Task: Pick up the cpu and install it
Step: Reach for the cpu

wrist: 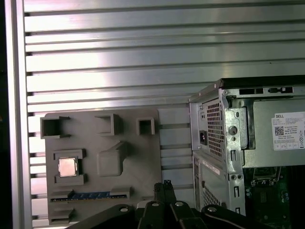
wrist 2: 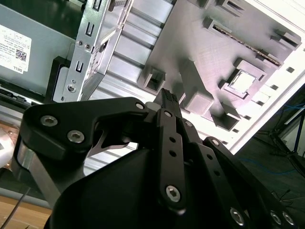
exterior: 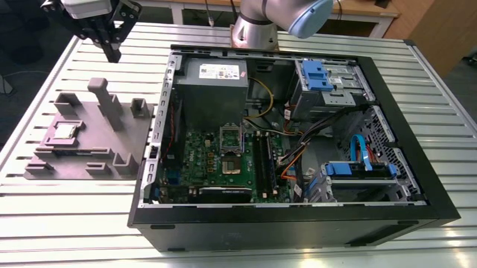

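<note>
Flat square silver-topped cpu [wrist: 67, 167] in matte grey blocky fixture [wrist: 138, 162]

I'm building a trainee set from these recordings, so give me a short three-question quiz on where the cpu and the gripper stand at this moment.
1. True or false: the gripper is holding the cpu.
2. The cpu rests: A) in a pocket of the grey fixture; B) on the bare slats of the table; C) inside the computer case.
3. Short answer: has the pick-up been done? Say why.
Key: 1 false. 2 A. 3 Not yet: the cpu lies in the grey fixture, and the gripper hangs shut and empty above the table, apart from the fixture and the computer case.
</note>
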Controlling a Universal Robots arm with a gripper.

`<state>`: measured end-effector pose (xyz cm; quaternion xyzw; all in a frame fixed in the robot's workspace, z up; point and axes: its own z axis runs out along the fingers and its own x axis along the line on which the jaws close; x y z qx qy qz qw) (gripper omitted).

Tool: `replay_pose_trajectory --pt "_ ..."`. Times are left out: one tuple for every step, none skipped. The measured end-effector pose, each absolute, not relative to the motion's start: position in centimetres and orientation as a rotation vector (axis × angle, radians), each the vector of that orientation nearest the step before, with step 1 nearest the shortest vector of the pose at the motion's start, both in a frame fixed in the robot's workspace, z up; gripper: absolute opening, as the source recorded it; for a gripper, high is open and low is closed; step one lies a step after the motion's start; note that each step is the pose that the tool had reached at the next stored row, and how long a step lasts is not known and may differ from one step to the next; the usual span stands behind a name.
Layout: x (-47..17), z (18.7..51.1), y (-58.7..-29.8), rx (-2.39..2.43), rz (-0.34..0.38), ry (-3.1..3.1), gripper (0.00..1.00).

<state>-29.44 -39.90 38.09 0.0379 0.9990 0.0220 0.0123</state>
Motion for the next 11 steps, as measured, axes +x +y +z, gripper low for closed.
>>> replay_pose_trajectory --pt "-29.5 38.1 -39.9 0.118 0.069 3.114 0.10" --pt "-29.5 38.1 -39.9 0.118 0.069 3.114 0.10" --pt "-29.5 38.1 -39.9 0.118 0.069 3.114 0.10" --pt "-29.5 38.1 -39.9 0.118 0.069 3.114 0.10" --pt "-29.5 38.1 -39.9 0.118 0.069 3.114 0.10" --pt "-29.6 38.1 -39.9 0.118 0.069 3.114 0.10" --pt "-30.1 37.8 -39.9 0.118 0.069 3.114 0.10" --pt "-30.5 37.5 -39.9 0.118 0.069 3.114 0.10" --pt "-30.5 37.5 -39.9 0.118 0.069 3.114 0.10" --pt "-30.5 37.5 -39.9 0.118 0.069 3.114 0.10" --pt "-30.5 37.5 -39.9 0.118 0.069 3.114 0.10"
